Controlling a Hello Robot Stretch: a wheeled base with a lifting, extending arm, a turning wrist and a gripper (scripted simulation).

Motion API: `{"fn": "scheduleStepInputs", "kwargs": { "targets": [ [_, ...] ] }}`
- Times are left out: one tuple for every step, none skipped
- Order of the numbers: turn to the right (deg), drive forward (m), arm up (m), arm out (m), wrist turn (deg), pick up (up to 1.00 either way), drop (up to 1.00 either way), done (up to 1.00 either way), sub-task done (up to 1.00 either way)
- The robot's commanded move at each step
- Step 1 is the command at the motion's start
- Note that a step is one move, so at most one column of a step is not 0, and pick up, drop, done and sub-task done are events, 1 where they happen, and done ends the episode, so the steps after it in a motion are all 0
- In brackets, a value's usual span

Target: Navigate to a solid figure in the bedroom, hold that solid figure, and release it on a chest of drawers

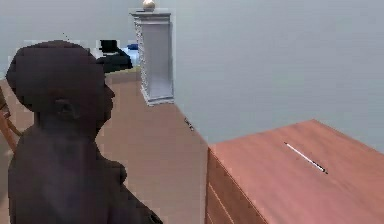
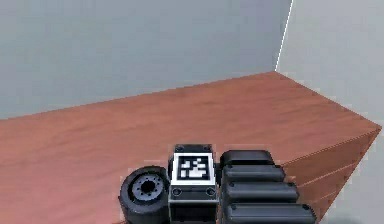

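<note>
The bust point(image 1: 60, 130) looms at the forward view's left, the pincer point(image 2: 145, 197) shows against the chest point(image 2: 150, 120), its grip impossible to tell; released near an edge, the bust could topple off.

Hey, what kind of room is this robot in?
Probably a bedroom, as part of a bed is in sight. A tall white chest of drawers stands further back, a low wooden dresser sits close by, and a dark bust looms in the forward view's left.
</note>
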Motion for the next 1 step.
{"fn": "scheduleStepInputs", "kwargs": {
  "targets": [
    [0.0, 0.00, 0.00, 0.26, 0.0, 0.00, 0.00, 0.00, 0.00]
  ]
}}
